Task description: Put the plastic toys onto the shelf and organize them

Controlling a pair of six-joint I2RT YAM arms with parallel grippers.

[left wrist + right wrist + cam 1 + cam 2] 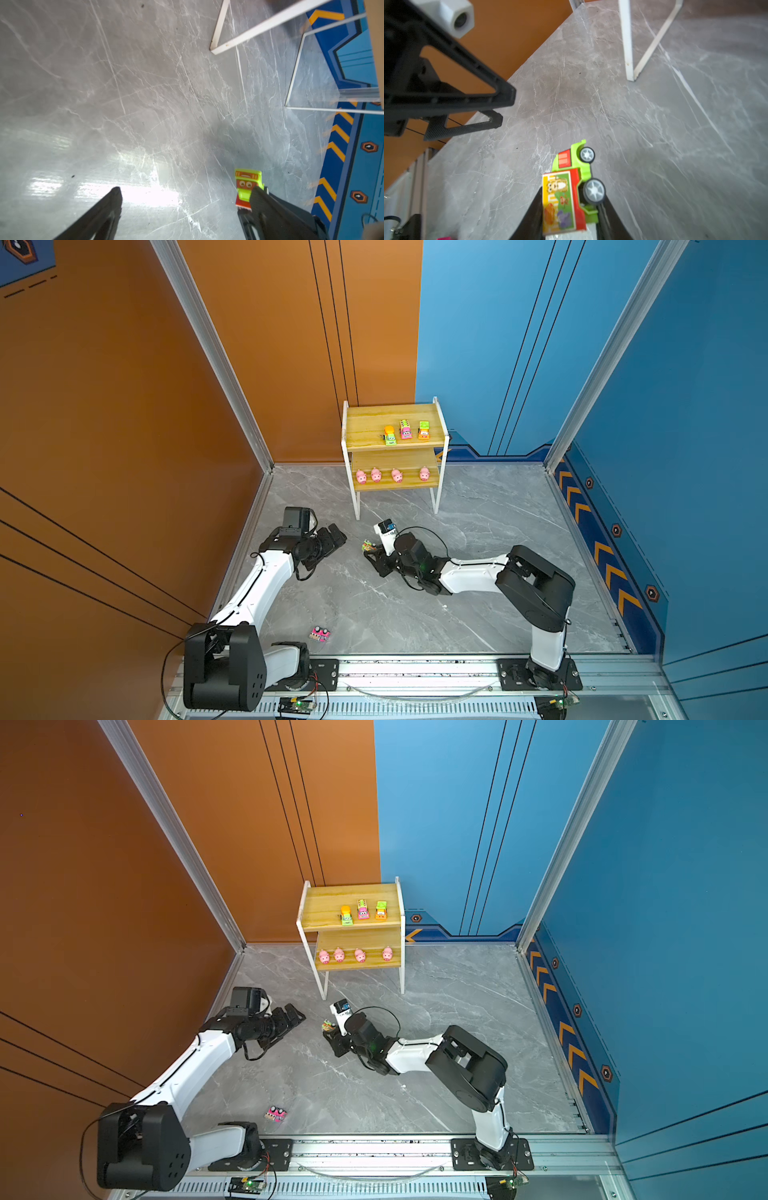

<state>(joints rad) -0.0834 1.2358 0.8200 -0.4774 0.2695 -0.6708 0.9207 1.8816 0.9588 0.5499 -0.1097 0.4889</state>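
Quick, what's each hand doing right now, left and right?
Left hand: open, holding nothing.
Right hand: closed on the green and red toy truck.

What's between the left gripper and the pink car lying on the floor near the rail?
Nothing: only bare grey floor separates the left gripper from the pink car, as both top views show. The green truck sits off that line.

Bright, even overhead light; white glare on floor in left wrist view; blur over left gripper in right wrist view.
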